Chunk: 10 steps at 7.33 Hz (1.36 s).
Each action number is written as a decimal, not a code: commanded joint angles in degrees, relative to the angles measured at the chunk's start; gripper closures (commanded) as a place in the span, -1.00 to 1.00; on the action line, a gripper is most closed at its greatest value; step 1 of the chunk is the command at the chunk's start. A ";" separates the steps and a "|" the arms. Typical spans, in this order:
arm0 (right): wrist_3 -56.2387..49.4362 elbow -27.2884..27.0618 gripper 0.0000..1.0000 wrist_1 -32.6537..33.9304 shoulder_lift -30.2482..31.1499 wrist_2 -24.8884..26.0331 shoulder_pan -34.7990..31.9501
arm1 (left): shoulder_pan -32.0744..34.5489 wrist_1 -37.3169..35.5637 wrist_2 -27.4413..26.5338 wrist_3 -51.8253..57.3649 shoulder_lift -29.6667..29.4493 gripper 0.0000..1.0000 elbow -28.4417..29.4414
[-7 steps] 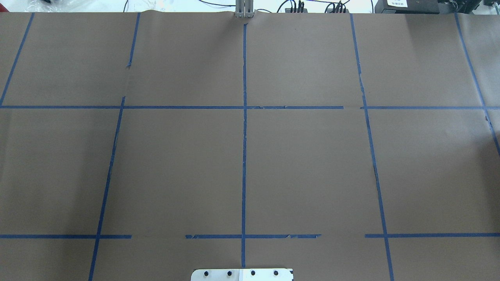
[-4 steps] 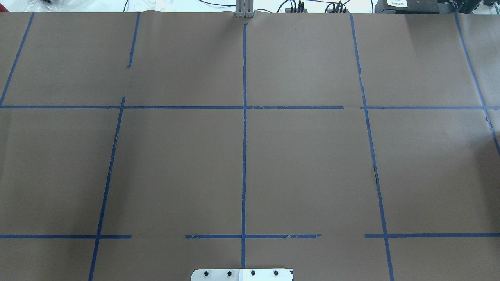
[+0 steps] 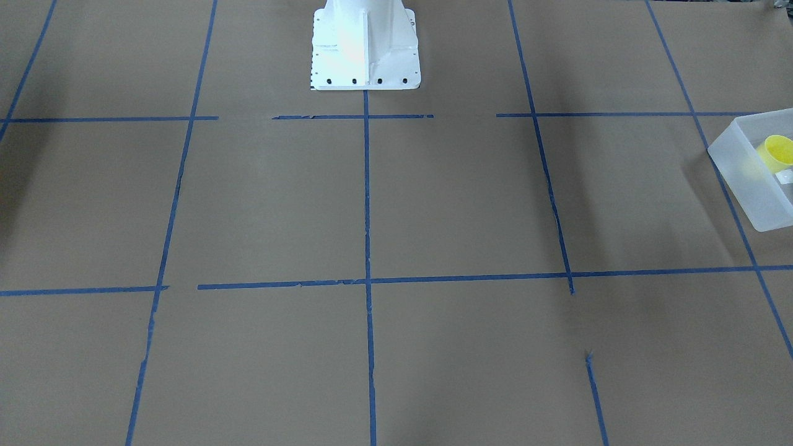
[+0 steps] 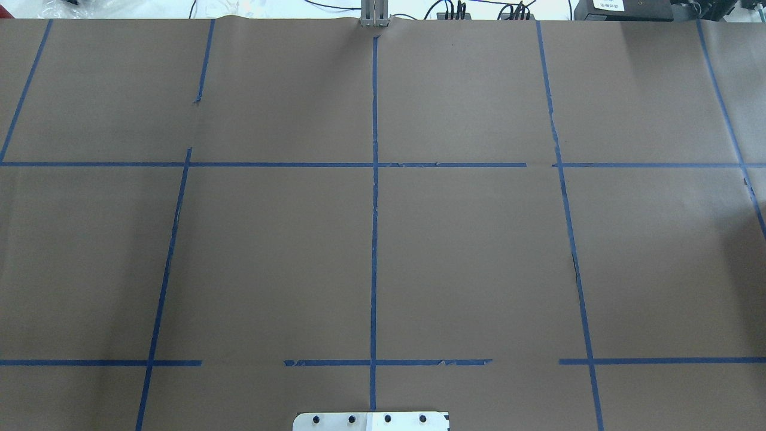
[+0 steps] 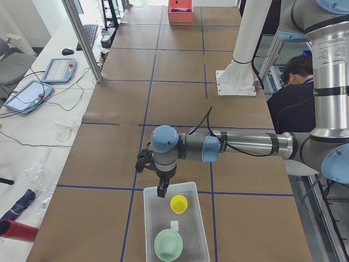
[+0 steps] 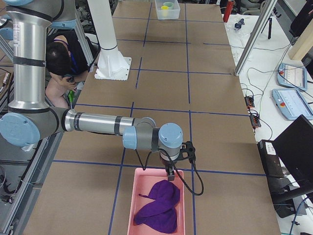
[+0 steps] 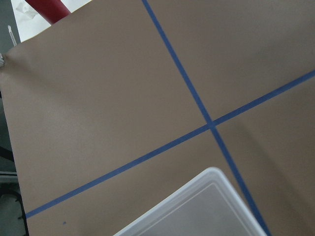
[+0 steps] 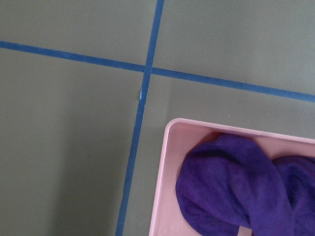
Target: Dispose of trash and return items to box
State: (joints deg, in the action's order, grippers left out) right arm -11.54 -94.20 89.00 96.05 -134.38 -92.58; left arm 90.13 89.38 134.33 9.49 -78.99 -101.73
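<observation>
Nothing shifts on the overhead view this past second. The yellow cup (image 5: 179, 204) and green bowl (image 5: 168, 244) sit inside the box (image 5: 155, 215). My left tool (image 5: 162, 191) hovers at its rim and my right tool (image 6: 169, 175) over the pink bin (image 6: 146, 183). Both are empty, though I cannot tell whether either is open or closed. The task looks barely begun.

plain brown paper table (image 4: 479, 251) with a blue tape grid (image 4: 374, 239), frosted white bin (image 5: 157, 214), bright yellow cup (image 5: 179, 203), pale mint-green bowl (image 5: 168, 244), pink tray (image 8: 160, 196), deep purple cloth (image 8: 231, 187)
</observation>
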 commanded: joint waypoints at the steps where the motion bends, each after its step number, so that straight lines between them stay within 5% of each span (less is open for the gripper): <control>1: -0.68 -2.91 -1.00 1.61 1.77 -0.53 0.03 | -0.04 -0.09 1.37 0.09 -0.37 -1.00 1.00; 10: -0.85 -2.39 -1.00 1.08 2.12 -0.53 0.73 | 0.22 0.18 1.20 0.18 -0.38 -1.00 -0.92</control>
State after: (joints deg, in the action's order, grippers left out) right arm -12.38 -96.64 90.09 98.17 -134.94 -91.91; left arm 90.34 89.56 135.53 9.67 -79.37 -102.48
